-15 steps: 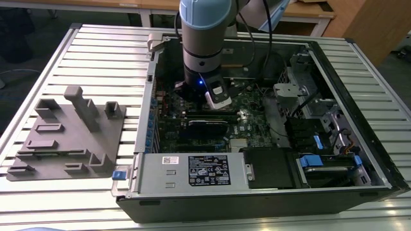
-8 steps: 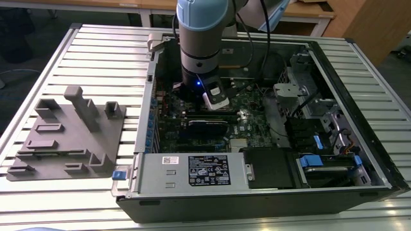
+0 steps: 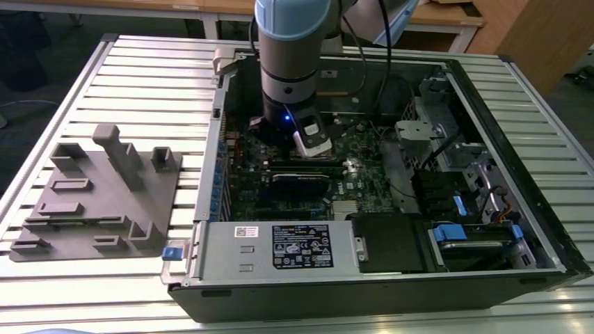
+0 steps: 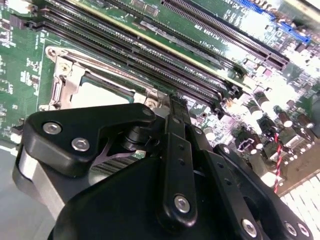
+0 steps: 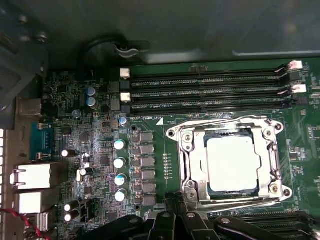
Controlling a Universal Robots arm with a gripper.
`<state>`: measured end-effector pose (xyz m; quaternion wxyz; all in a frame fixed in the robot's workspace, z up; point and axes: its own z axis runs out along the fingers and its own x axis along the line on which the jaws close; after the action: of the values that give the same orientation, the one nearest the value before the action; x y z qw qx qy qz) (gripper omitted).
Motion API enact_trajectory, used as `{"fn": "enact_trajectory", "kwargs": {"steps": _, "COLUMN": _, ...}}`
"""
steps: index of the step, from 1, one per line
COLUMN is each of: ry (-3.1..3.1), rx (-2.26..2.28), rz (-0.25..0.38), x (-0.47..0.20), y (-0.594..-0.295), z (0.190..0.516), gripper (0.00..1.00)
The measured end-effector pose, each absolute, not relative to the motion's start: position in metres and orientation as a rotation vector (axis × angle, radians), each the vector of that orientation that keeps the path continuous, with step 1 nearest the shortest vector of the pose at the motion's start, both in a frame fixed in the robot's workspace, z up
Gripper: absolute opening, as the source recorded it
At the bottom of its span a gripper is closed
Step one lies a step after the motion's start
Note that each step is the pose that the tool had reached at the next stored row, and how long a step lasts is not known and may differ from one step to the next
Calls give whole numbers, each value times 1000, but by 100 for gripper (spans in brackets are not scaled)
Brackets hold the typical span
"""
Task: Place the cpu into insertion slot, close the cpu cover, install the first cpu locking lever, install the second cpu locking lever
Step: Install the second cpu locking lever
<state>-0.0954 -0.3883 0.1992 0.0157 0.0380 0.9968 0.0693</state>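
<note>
Silvery-tan square metal-topped cpu (image 5: 233, 163) sits flat in the silver-rimmed square insertion slot (image 5: 186, 172); thin silver metal cpu cover (image 5: 272, 165) lies down framing it. Black jointed tool (image 5: 176, 207) hovers at the socket's edge; its jaws are shut. Judgement: press wire levers steadily, keeping off the glossy green circuit board (image 5: 100, 150).

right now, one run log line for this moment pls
cpu: seated in insertion slot | cpu cover: closed over it | gripper: at socket edge, holding nothing visible
</note>
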Motion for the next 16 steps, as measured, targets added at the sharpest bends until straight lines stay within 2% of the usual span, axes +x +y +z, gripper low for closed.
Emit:
{"fn": "enact_trajectory", "kwargs": {"steps": 9, "ry": 3101, "rx": 118, "rz": 215, "x": -95, "y": -388, "z": 224, "gripper": 11}}
{"fn": "enact_trajectory", "kwargs": {"steps": 16, "ry": 3101, "rx": 118, "rz": 209, "x": -94, "y": -388, "z": 224, "gripper": 11}}
